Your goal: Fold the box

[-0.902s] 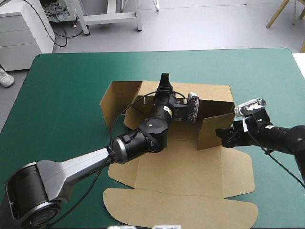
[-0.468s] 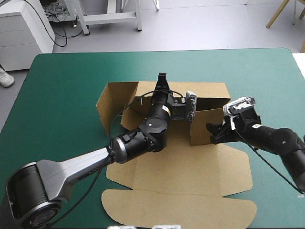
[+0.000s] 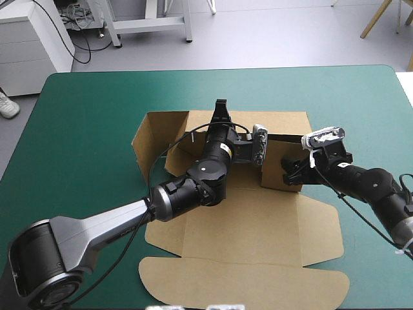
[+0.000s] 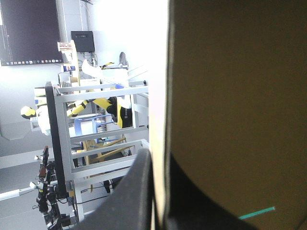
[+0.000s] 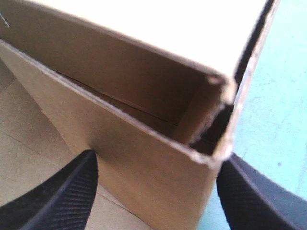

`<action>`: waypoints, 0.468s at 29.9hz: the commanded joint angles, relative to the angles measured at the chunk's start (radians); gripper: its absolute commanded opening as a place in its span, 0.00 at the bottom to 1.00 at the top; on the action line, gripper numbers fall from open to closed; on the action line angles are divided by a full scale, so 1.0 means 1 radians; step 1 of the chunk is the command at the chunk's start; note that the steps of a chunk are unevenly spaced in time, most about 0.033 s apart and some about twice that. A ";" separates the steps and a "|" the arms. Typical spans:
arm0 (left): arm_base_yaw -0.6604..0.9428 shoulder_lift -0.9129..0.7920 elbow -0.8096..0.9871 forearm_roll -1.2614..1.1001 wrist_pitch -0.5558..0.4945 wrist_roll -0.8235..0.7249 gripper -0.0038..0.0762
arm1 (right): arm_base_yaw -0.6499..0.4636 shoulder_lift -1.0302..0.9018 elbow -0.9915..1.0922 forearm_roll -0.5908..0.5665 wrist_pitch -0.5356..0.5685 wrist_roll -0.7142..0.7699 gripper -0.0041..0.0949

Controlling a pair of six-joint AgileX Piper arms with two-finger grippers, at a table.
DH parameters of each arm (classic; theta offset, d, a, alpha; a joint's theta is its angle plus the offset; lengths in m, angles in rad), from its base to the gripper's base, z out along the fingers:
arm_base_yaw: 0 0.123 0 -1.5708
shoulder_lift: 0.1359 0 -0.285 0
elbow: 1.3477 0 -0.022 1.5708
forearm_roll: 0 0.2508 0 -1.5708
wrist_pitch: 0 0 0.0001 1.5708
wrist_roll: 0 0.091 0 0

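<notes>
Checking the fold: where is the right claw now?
High view: the right claw sits at the box's right side, open astride the raised right wall, the left claw gripping the far wall.

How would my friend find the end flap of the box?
Look at the teal-green table: the brown box lies in its middle. The end flap is the flat strip nearest the table's near edge, the only piece with rounded corners.

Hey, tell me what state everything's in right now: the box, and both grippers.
Brown cardboard box: partly folded; far, left and right walls raised, lid flat on the teal-green table cover.
Black fin-fingered left gripper: shut on the box's far wall.
Black fin-fingered right gripper: open, straddling the right wall's corner.
</notes>
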 commanded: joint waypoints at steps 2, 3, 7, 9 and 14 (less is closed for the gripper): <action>-0.008 -0.049 -0.030 0.033 -0.024 -0.014 0.04 | 0.002 -0.020 -0.031 0.064 -0.074 -0.017 0.69; -0.008 -0.049 -0.030 0.033 -0.024 -0.014 0.04 | 0.002 -0.020 -0.031 0.072 -0.083 -0.017 0.69; -0.008 -0.049 -0.030 0.036 -0.030 -0.014 0.04 | 0.002 -0.020 -0.055 0.119 -0.081 -0.060 0.68; -0.008 -0.049 -0.030 0.036 -0.030 -0.014 0.04 | 0.002 -0.020 -0.063 0.121 -0.071 -0.060 0.65; -0.008 -0.049 -0.030 0.038 -0.030 -0.014 0.04 | 0.002 -0.020 -0.068 0.116 -0.014 -0.060 0.50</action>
